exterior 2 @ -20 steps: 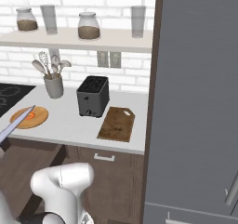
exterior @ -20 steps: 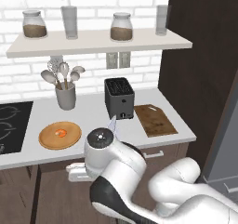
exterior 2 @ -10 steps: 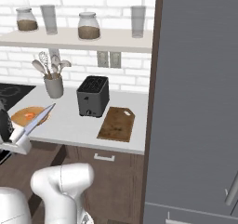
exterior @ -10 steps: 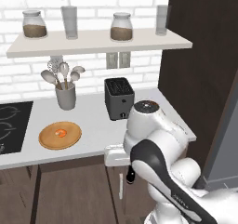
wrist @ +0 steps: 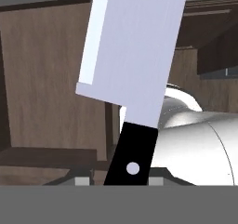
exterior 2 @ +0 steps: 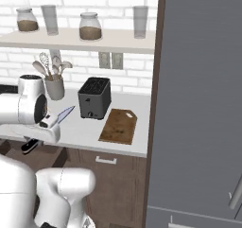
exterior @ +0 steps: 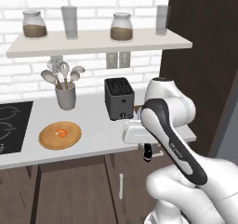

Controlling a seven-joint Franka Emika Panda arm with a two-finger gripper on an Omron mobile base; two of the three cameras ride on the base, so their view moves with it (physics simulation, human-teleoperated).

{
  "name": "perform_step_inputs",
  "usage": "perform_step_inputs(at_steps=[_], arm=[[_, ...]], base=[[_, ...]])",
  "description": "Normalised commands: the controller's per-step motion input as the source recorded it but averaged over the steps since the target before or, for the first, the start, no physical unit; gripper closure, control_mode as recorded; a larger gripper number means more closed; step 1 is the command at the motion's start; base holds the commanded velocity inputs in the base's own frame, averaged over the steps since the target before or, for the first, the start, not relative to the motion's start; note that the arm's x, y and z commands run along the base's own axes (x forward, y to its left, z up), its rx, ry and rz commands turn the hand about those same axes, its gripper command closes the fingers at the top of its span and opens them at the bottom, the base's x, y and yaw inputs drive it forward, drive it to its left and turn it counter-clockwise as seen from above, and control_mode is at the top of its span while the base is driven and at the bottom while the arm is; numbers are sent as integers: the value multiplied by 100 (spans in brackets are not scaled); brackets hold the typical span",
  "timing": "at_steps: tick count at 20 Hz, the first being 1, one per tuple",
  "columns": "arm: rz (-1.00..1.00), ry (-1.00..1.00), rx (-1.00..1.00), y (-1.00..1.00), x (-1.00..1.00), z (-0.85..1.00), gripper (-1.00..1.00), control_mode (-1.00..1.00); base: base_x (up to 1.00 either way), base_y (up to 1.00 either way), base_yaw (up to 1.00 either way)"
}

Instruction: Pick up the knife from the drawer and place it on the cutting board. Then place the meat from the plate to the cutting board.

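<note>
The slim knife with the silver-grey blade and black handle is up off the counter, clamped by its handle in the robot's two-finger gripper, the finger tips shut against the handle's lower end. From the hand camera the broad blade rises away from the fingers across dark wooden cabinet fronts. From the right side, the blade tip pokes out past the white wrist, slanting up over the front part of the pale counter, short of the black toaster. The flat dark brown wooden cutting board lies bare on the counter, just to the right of the toaster, handle tab toward the wall. Well apart on the left, near the stove edge, sits the round tan-orange wooden plate with the small orange-pink lump of meat resting at its middle. A grey utensil crock stands behind the plate against the white brick wall.
</note>
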Motion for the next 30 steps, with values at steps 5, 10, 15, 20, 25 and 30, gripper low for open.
perform_step_inputs(at_steps=[5, 10, 15, 20, 25, 30], arm=[[6, 3, 0, -24, 21, -5, 100, -100], [2, 0, 0, -4, 15, -24, 100, -100], [0, 0, 0, -15, 5, -5, 100, -100], [0, 0, 0, -56, 0, 0, 100, -100], [0, 0, 0, -57, 0, 0, 100, -100], [-2, 0, 0, -59, 14, 0, 100, -100]], base=[[0, 0, 0], [0, 0, 0], [0, 0, 0], [0, 0, 0], [0, 0, 0], [0, 0, 0]])
